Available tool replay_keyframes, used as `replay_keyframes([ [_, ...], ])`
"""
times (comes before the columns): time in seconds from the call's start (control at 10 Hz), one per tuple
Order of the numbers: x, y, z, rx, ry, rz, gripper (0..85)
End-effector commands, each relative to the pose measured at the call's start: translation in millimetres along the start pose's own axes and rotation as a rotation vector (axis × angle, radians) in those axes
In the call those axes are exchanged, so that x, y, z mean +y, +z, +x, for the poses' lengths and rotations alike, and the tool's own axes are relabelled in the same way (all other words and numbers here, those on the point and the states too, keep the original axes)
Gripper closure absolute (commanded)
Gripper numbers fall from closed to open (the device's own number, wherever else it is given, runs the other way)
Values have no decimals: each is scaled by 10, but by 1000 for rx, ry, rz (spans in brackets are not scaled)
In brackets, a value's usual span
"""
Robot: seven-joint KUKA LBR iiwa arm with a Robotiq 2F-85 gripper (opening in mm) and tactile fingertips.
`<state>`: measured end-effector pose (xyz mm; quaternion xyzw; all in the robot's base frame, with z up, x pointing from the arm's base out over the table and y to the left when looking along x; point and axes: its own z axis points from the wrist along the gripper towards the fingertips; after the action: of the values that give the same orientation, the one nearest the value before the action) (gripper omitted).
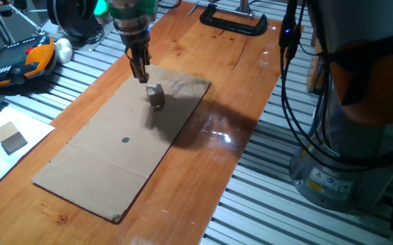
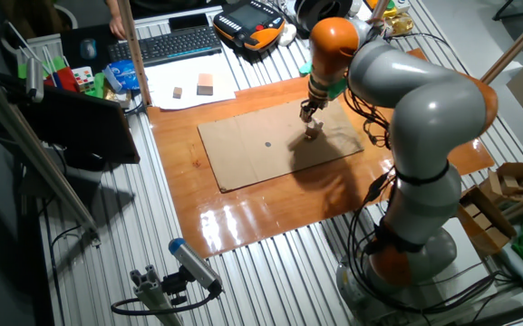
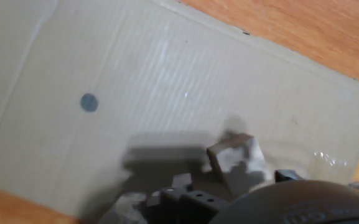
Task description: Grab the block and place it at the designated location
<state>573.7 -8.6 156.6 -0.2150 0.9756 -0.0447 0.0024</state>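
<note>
- The dot is printed on the left part of the cardboard, well apart from the block.
- The tool hangs above the cardboard, just beside the block; its fingers are spread.
- The block sits free on the cardboard. It looks light, stiff, not fragile; take it by two opposite flat sides.
</note>
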Motion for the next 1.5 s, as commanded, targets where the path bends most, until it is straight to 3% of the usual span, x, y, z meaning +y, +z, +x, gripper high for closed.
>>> replay_keyframes([
  [0.0, -37, 66, -26, 6, -9, -10, 150],
  [0.6, -150, 504, -77, 13, -15, -56, 87],
  [0.8, -177, 566, -64, 58, -16, -50, 40],
  [1.4, -193, 746, 12, 58, -17, -79, 17],
])
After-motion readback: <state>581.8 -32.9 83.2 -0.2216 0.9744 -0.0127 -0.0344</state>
